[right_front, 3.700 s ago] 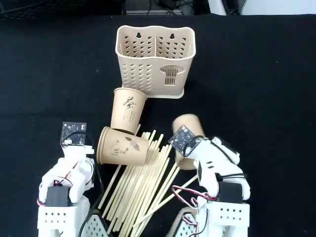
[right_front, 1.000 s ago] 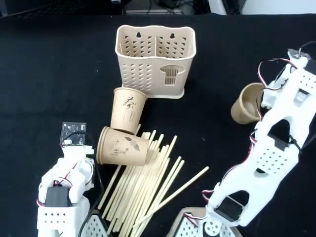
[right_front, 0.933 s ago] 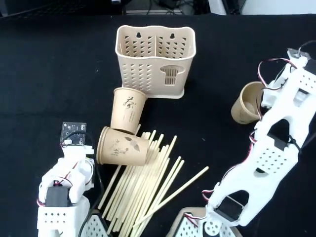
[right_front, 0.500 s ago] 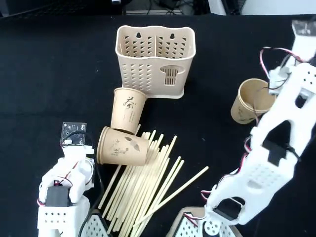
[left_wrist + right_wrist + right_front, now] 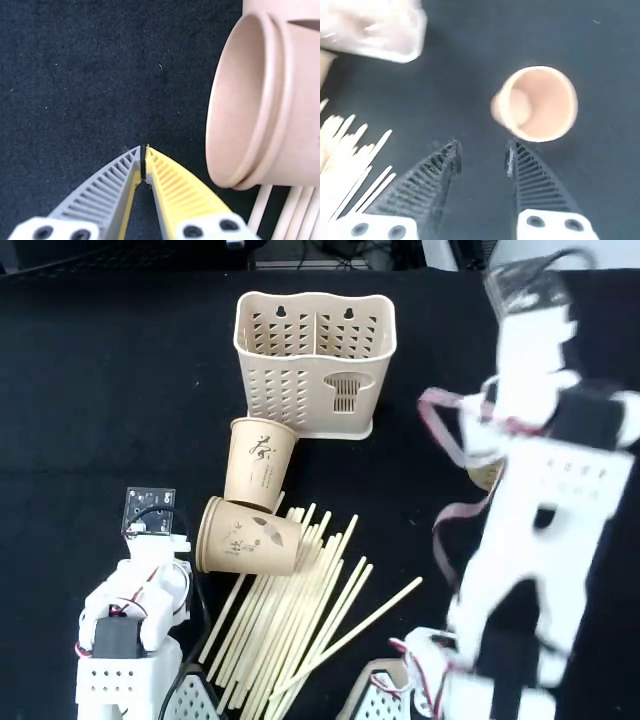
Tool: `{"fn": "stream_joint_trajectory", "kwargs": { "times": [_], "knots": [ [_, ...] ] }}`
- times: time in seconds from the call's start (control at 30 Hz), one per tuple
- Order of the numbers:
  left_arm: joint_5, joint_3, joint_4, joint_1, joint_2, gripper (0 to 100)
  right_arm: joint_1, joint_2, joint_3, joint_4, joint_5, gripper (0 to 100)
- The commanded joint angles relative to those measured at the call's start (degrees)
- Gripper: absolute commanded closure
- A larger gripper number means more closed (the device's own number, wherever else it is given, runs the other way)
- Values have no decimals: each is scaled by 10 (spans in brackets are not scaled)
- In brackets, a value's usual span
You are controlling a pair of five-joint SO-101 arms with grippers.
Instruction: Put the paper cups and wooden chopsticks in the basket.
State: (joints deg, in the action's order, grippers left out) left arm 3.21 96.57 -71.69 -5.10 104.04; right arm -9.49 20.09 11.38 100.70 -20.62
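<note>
Beige slotted basket (image 5: 300,390), tan cups (image 5: 250,538), black table (image 5: 110,390).

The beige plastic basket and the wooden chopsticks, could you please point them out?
Beige plastic basket (image 5: 285,390): high view, slotted front wall.
Wooden chopsticks (image 5: 290,612): high view, middle of the pile.

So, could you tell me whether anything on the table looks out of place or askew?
The upper paper cup and lower paper cup lie on their sides beside the chopsticks, one stick splayed out. The third cup stands mouth up, apart, under the open right tool.
</note>
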Motion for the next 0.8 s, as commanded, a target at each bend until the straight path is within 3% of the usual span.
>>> {"fn": "stream_joint_trajectory", "kwargs": {
  "times": [0.0,0.2,0.47,0.57,0.77],
  "knots": [
    [-4,7,-13,0,3,968,81,116,-104,2,4,836],
    [-4,7,-13,0,3,968,207,200,-333,-52,4,836],
    [-4,7,-13,0,3,968,246,211,-560,-190,-10,836],
    [-4,7,-13,0,3,968,247,211,-618,-197,-64,839],
    [-4,7,-13,2,3,968,246,212,-717,-222,-251,839]
  ]
}}
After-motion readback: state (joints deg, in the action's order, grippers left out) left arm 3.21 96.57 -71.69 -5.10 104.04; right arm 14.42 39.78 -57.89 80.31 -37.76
